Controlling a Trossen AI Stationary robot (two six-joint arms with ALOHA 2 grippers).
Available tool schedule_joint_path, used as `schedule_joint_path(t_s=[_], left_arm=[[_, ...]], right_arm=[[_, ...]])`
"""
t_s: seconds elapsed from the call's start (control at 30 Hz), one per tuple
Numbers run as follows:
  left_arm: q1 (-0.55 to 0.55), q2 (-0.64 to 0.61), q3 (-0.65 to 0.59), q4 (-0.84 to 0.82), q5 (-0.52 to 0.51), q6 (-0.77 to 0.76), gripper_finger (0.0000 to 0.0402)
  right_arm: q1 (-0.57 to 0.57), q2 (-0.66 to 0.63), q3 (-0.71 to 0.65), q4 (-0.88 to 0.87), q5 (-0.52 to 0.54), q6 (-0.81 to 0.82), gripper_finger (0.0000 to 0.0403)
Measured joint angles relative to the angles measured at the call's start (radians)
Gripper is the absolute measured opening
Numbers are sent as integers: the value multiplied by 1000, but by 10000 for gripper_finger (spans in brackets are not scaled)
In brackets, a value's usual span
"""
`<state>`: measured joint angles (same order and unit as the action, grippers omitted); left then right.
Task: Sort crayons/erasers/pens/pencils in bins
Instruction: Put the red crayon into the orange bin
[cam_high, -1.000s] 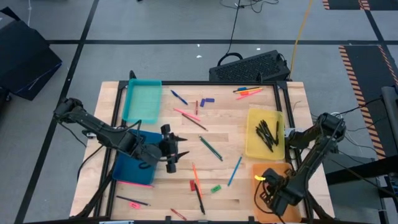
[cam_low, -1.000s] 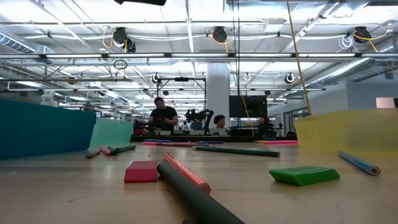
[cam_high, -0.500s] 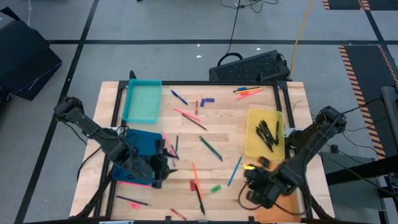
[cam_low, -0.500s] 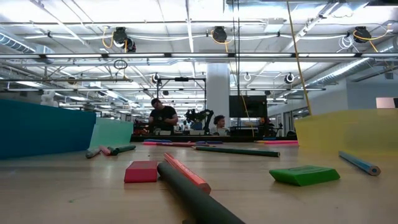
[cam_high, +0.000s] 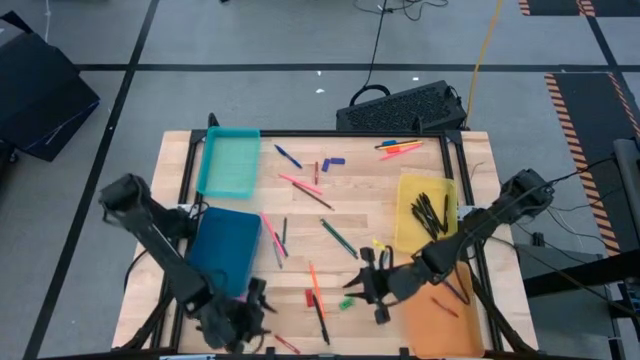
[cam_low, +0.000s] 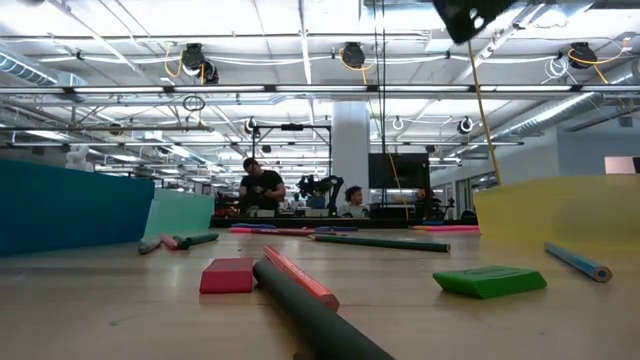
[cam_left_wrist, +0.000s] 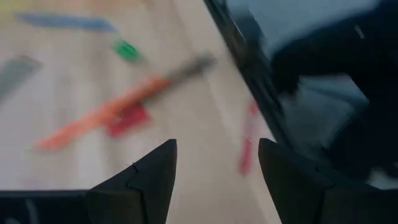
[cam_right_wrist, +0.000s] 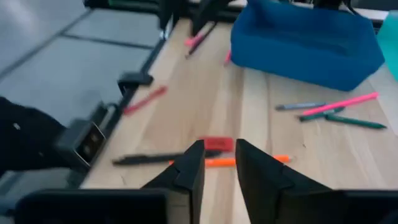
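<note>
Movement on both sides in the last second, read from the top-down view with 12 o'clock as the table's (cam_high: 400, 180) far edge. Nearest, the left gripper (cam_high: 252, 298) is swinging off the dark blue bin (cam_high: 225, 250) down toward the near-left corner. Its fingers are spread wide and aren't carrying anything. The red eraser (cam_high: 308, 297) is sitting near it at about 3 o'clock.

Next out, the right gripper (cam_high: 365, 287) is leaving the orange bin (cam_high: 470, 320) and reaching toward the middle. Its fingers are a little apart with nothing between them. A red crayon (cam_high: 446, 306) is lying in that orange bin, so I'm guessing one drop-off is done and both arms are going for new picks.

The green eraser (cam_high: 347, 303) is lying flat on the wood just beside the right gripper, at roughly its 8 o'clock, not touching it. Looks like the next target to me.

Farther back, the yellow bin (cam_high: 405, 215) and teal bin (cam_high: 228, 165) are waiting, with loose pens scattered between them.
</note>
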<state>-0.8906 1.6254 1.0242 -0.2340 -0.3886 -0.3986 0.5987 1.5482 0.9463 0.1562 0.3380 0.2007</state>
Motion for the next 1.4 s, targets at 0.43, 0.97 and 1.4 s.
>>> schedule_joint_path(t_s=[0.43, 0.97, 1.4], left_arm=[[65, 311, 0, 352, 250, 110, 229], [62, 434, 6, 421, 179, 240, 58], [124, 319, -8, 321, 87, 413, 13]], right_arm=[[-50, -1, -5, 0, 1, -4, 145], [-18, -1, -5, -3, -1, 49, 139], [-14, -1, 35, -65, 52, -113, 139]])
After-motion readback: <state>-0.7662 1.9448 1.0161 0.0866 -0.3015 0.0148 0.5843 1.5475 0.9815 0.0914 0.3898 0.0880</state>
